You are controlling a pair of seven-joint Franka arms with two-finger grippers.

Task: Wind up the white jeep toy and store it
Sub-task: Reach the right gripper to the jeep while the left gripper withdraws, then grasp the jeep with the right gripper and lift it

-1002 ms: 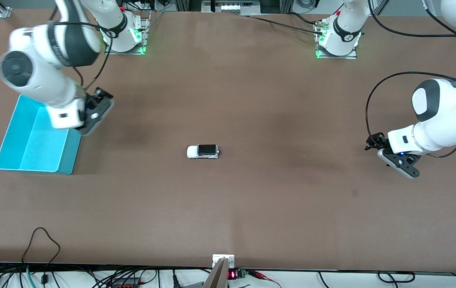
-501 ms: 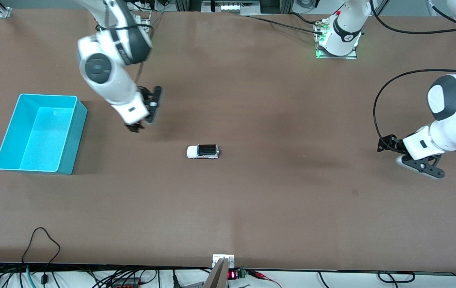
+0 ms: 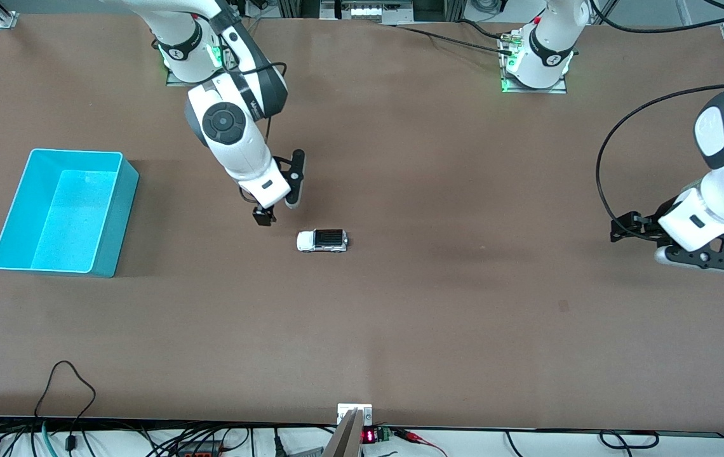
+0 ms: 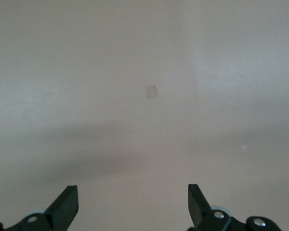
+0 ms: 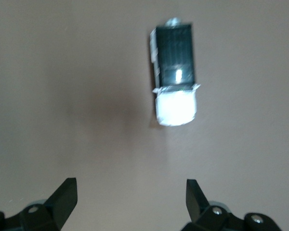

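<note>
The white jeep toy (image 3: 322, 240), a small boxy car with a black roof panel, stands on its wheels near the middle of the brown table. My right gripper (image 3: 259, 209) hangs open over the bare table just beside it, toward the right arm's end. In the right wrist view the jeep toy (image 5: 176, 79) lies ahead of the right gripper (image 5: 130, 192), with nothing between the fingers. My left gripper (image 3: 621, 230) is open and empty over the left arm's end of the table. Its wrist view shows the left gripper (image 4: 132, 197) over bare tabletop.
A turquoise bin (image 3: 76, 152) with nothing in it stands at the right arm's end of the table. A small dark patch (image 3: 563, 306) marks the tabletop near the left gripper and shows as the patch (image 4: 151, 91) in the left wrist view. Cables run along the table's front edge.
The right arm has swung from above the bin across to beside the jeep toy. The left arm has drifted outward toward its end of the table. The jeep toy has not moved.
</note>
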